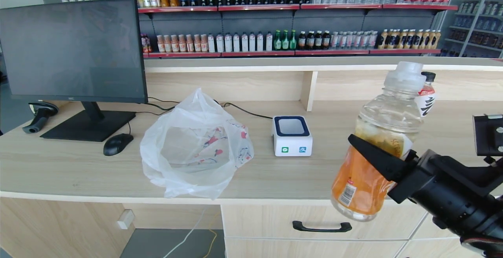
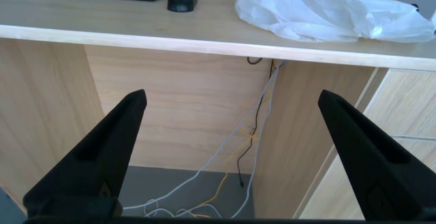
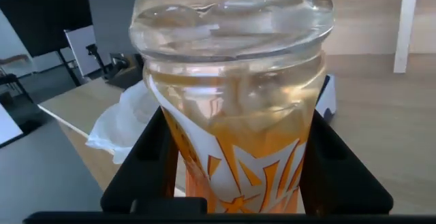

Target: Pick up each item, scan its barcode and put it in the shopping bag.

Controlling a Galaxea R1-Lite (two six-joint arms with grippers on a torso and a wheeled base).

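Observation:
A clear bottle of orange drink with a white cap hangs tilted above the counter's front right corner, with my right gripper shut on its labelled middle. In the right wrist view the bottle sits between the two black fingers. The white plastic shopping bag lies open on the counter, left of the small white barcode scanner. A second bottle with a black cap stands behind the held one. My left gripper is open and empty, below the counter's front edge.
A monitor on its stand, a black mouse and a handheld scanner occupy the counter's left side. Cables run behind the bag and hang under the counter. Drawers with a black handle lie below.

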